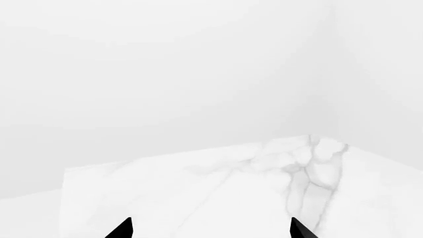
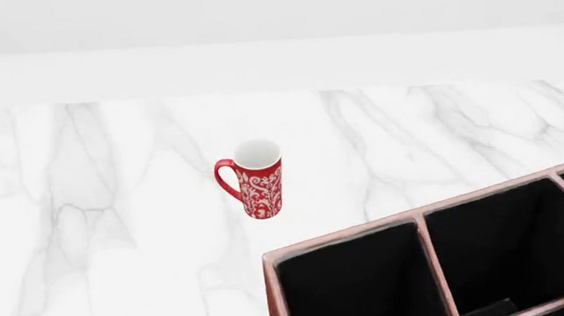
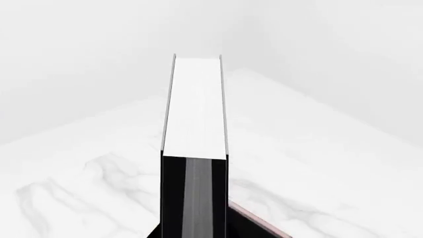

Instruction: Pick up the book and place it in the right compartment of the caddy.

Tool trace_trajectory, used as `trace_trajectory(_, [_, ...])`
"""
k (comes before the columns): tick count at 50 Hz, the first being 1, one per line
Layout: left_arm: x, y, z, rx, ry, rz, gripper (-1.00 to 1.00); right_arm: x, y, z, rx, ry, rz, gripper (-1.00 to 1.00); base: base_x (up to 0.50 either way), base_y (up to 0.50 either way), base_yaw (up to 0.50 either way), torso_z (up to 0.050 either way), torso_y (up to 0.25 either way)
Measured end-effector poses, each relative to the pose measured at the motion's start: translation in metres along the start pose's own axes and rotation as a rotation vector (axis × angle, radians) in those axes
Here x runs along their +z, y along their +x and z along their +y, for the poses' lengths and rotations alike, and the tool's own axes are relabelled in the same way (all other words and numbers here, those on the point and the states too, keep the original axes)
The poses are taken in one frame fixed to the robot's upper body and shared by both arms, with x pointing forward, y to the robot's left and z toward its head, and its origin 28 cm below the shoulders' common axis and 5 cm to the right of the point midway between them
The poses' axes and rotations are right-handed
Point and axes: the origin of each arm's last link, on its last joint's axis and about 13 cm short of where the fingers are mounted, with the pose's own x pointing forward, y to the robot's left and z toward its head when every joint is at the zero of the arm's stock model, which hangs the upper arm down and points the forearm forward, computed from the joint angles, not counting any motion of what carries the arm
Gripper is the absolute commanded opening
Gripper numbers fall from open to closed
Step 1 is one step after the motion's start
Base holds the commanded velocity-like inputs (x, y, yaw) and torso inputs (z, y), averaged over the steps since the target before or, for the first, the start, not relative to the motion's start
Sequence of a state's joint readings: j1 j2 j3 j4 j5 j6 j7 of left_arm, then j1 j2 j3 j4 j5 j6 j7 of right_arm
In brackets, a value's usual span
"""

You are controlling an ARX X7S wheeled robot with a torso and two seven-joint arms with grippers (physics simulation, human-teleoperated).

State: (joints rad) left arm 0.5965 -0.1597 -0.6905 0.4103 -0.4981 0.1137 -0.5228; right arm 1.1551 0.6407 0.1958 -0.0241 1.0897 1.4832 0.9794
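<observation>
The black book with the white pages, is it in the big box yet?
Not yet. Picking up looks done: the thick black book with white page edges fills the right wrist view, held up above the marble table, with a corner of the reddish-brown caddy just beside it. In the head view the caddy's compartments look dark and empty. Still left: lowering the book into the right compartment and letting go. The red patterned mug stands untouched.

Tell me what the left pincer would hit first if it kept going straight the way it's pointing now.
Probably the marble table. Only the left pincer tips show, spread apart with nothing between them, aimed over bare marble toward its far edge; beyond is plain white wall. Depth is hard to judge.
</observation>
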Motion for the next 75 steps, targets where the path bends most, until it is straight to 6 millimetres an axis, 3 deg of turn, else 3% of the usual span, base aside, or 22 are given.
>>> trace_trajectory(18, [-0.002, 0.000, -0.002, -0.004, 0.001, 0.006, 1.00, 0.004, 0.014, -0.009, -0.102, 0.057, 0.055, -1.00, 0.00, 0.00, 0.00, 0.000, 0.001])
trace_trajectory(45, [-0.007, 0.001, -0.001, -0.005, 0.001, 0.019, 1.00, 0.009, 0.002, -0.013, -0.086, 0.079, 0.173, -1.00, 0.00, 0.00, 0.00, 0.001, 0.002])
trace_trajectory(75, [-0.008, 0.001, -0.002, -0.006, 0.001, 0.022, 1.00, 0.002, 0.006, -0.016, -0.107, 0.072, 0.204, -1.00, 0.00, 0.00, 0.00, 0.000, 0.001])
